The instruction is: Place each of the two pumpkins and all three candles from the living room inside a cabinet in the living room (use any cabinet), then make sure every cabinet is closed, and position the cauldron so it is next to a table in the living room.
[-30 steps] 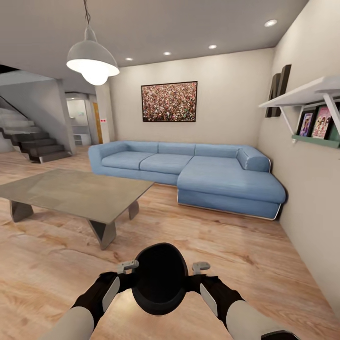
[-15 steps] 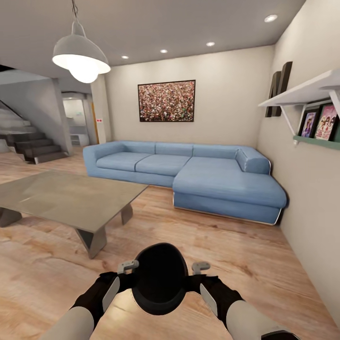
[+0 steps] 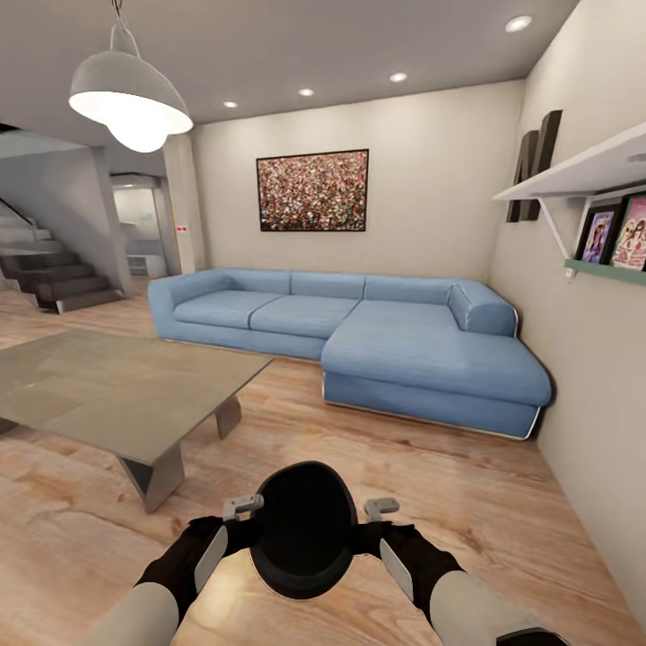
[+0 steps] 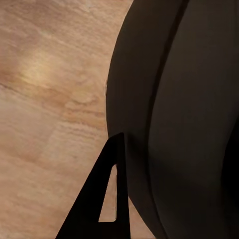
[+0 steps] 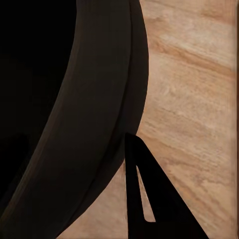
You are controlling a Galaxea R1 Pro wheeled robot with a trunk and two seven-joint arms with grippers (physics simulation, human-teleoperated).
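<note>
The living room has a light wood plank floor [image 3: 377, 467] with visible grain, and smooth pale walls. A blue corner sofa [image 3: 359, 336], L-shaped with soft rounded cushions, stands against the far wall under a framed speckled picture [image 3: 312, 190]. Left of centre stands a low table [image 3: 108, 390]: a flat, grey, slightly reflective slab top on angled metal legs. A dome-shaped white pendant lamp [image 3: 130, 94] hangs lit at upper left, and dark stair treads [image 3: 54, 274] rise beyond it. A white bracket shelf [image 3: 583, 175] on the right wall sits above a green ledge with small framed pictures.

The cauldron [image 3: 303, 529], a matte black rounded vessel, is held low in front of the trunk, above the floor and well apart from the table. The left gripper [image 3: 240, 510] is at its left flank and the right gripper [image 3: 380, 510] at its right flank. In the wrist views the cauldron's curved dark wall [image 4: 184, 114] lies beside one triangular black finger [image 4: 107, 199], likewise on the right [image 5: 149, 199]. Each pair of jaws is pinching the wall.
</note>
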